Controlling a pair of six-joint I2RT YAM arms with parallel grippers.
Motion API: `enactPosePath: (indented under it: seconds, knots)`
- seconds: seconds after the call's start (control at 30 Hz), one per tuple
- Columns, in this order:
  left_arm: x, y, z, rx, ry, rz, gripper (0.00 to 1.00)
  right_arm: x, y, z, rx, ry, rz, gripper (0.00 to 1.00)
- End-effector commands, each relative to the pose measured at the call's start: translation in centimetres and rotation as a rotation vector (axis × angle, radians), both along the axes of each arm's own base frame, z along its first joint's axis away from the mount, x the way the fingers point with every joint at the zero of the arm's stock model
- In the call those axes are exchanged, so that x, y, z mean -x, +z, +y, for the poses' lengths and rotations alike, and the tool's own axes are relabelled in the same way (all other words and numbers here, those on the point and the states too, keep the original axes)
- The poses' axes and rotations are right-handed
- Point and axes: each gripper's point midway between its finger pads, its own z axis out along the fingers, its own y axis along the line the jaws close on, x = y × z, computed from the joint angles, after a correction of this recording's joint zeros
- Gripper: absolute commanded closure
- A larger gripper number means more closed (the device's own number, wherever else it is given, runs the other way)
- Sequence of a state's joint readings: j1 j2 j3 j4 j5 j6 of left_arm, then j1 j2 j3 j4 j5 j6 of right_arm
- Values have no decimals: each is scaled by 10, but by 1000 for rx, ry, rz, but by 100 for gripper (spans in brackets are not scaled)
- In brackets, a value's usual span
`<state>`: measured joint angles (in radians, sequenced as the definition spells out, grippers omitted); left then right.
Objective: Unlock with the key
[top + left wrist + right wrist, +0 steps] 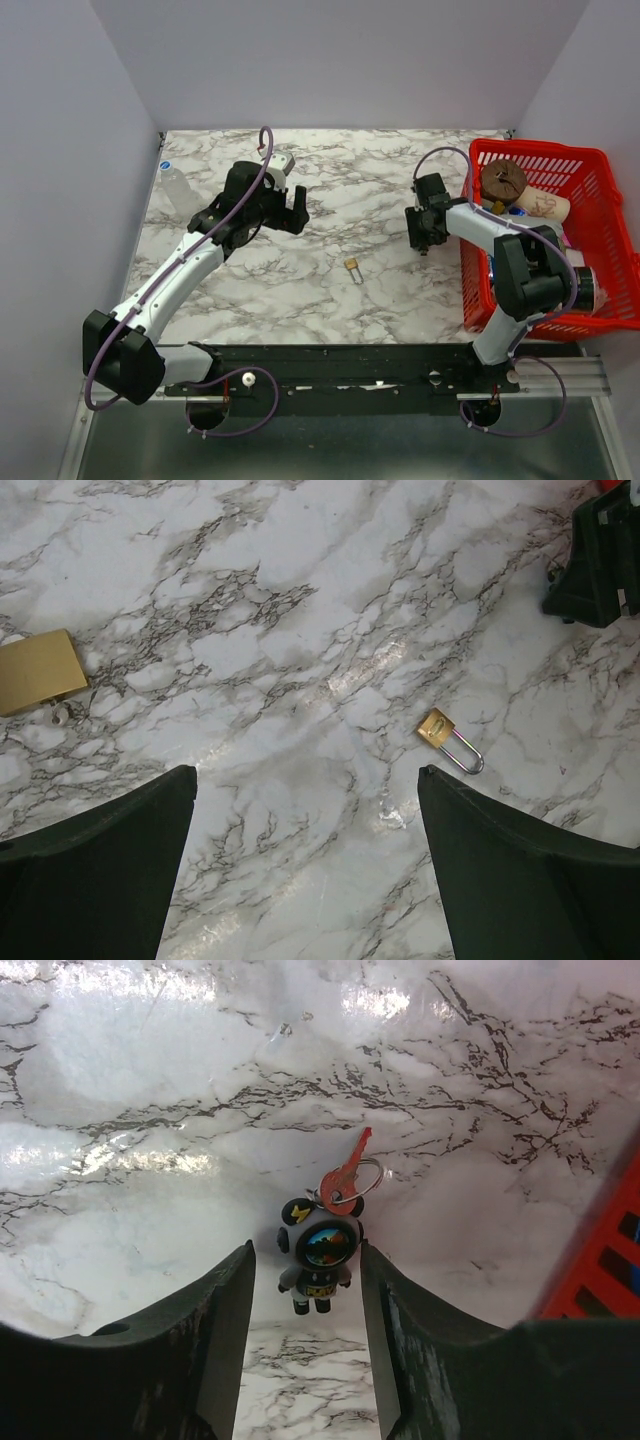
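Counts by kind, all views.
Two arms: left arm [190, 265], right arm [480, 228].
Two grippers: left gripper [305, 780], right gripper [305, 1250]; two fingers each.
One padlock [447, 738], small, brass body, steel shackle.
One brass block [35, 670] at edge of left wrist view; kind unclear.
One key [348, 1168], red.
One panda figure [318, 1250].
One basket [550, 150], red; inside, one brown disc [502, 180], one paper cup [545, 205]; further contents not countable.
One clear bottle [176, 190].
One marble table [380, 170].
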<state>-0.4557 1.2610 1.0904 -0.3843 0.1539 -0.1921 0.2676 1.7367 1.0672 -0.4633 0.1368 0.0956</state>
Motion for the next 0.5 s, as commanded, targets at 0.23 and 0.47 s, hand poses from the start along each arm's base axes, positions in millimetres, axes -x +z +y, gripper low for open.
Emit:
enactPosePath:
  seconds: [0.23, 0.47]
  knots:
    - [4, 2, -6, 11, -27, 1, 1, -9, -7, 10, -46, 24, 20, 67]
    - [7, 7, -6, 14, -36, -21, 1, -3, -3, 19, -96, 80, 31, 99]
